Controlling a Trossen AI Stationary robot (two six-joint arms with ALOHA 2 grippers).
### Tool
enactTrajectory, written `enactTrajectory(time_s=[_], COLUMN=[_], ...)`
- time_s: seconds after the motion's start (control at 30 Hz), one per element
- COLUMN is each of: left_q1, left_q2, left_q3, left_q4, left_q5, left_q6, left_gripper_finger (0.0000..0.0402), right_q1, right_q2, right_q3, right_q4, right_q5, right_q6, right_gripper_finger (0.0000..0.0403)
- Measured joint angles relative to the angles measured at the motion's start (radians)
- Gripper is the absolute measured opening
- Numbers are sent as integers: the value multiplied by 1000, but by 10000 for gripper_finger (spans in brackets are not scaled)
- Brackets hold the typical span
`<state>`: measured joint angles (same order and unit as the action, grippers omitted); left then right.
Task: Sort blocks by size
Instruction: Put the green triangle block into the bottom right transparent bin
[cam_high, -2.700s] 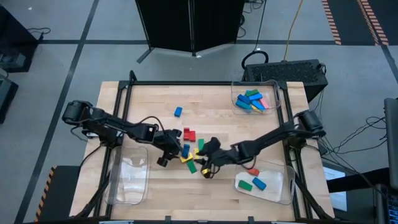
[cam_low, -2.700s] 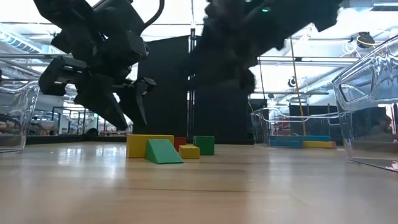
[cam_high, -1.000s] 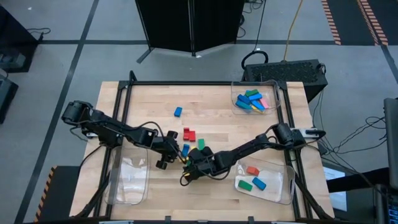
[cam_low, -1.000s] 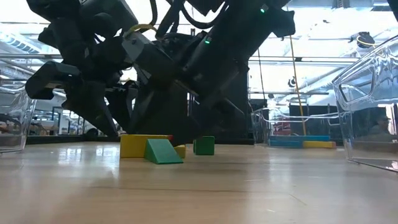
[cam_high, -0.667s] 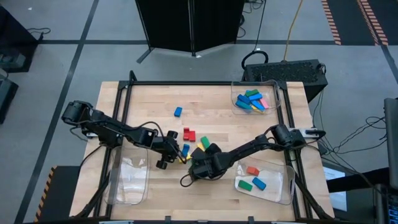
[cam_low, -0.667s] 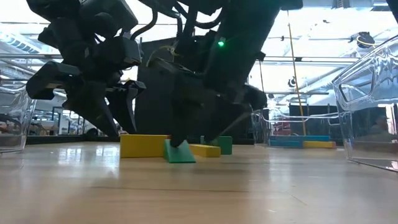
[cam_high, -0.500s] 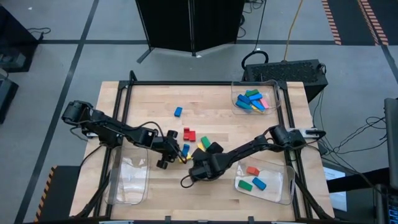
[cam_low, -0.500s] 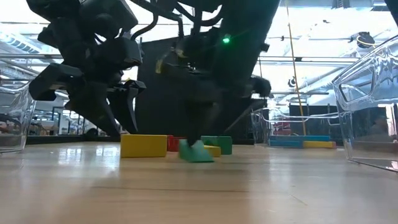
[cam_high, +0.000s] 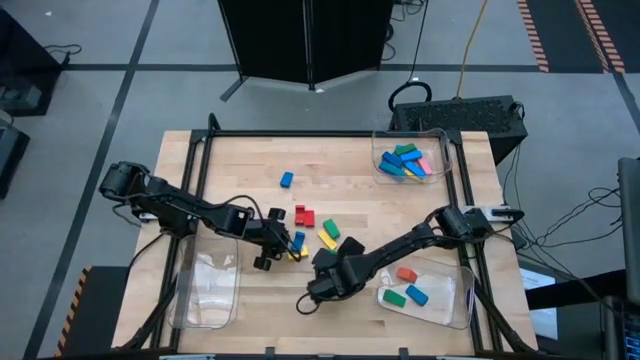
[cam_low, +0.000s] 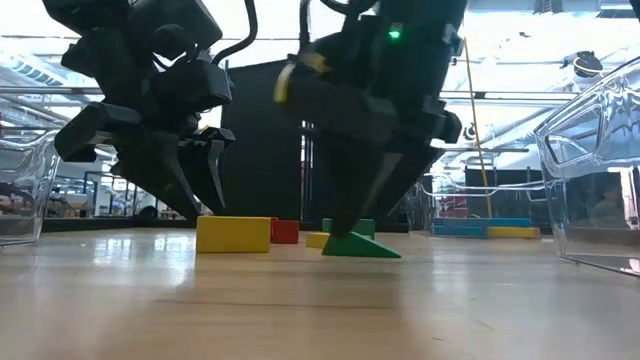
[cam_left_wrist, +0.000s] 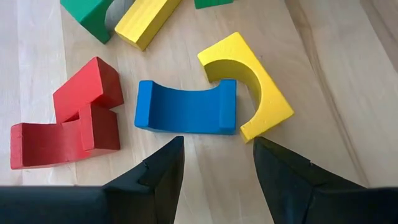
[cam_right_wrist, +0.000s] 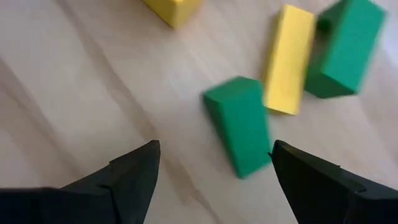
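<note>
The right gripper hangs low over the middle of the wooden table, its two dark fingers spread wide with nothing between them, and the small green wedge-shaped block lies on the bare wood straight ahead of the gap, close to the fingertips but not touching either one. In the right wrist view the wedge's long axis runs roughly along the line the fingers point, so the jaws already straddle its short width; a straight descent looks like the coming move. Just beyond the wedge lie a long yellow bar and a green rectangular brick, the bar nearly touching the wedge's far end, which could be nudged if the fingers come down too far forward. The left gripper, also parted and empty, waits near the table's centre-left, pointing at a blue block with a scooped top, which sits beside a yellow arch-shaped block and two red stepped blocks. The right arm is clearly the nearer one to the wedge. A clear plastic tray by the right arm holds a few short blocks, another tray at the far right corner holds longer ones, and a third sits by the left arm. No brand, label or writing can be read anywhere.
</note>
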<state>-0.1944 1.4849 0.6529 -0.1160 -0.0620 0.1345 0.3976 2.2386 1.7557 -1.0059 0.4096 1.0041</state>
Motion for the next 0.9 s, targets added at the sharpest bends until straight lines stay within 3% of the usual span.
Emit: enactTrajectory(time_s=[0.2, 0.5, 0.73, 0.9], left_q1=[0, 0, 0, 0], left_q2=[0, 0, -1, -1], left_q3=[0, -1, -9, -9], left_q4=[1, 2, 3, 19], left_q5=[0, -3, -4, -5], left_q6=[-18, -16, -18, -16], left_gripper_finger=[194, 194, 194, 194], right_q1=[10, 10, 17, 32], right_q2=[-2, -12, -87, -217], right_q3=[0, -26, -47, -47], right_q4=[-141, -75, 8, -70], right_q5=[40, 36, -23, 115], right_q6=[-59, -223, -231, -223], right_gripper_finger=[302, 302, 302, 302])
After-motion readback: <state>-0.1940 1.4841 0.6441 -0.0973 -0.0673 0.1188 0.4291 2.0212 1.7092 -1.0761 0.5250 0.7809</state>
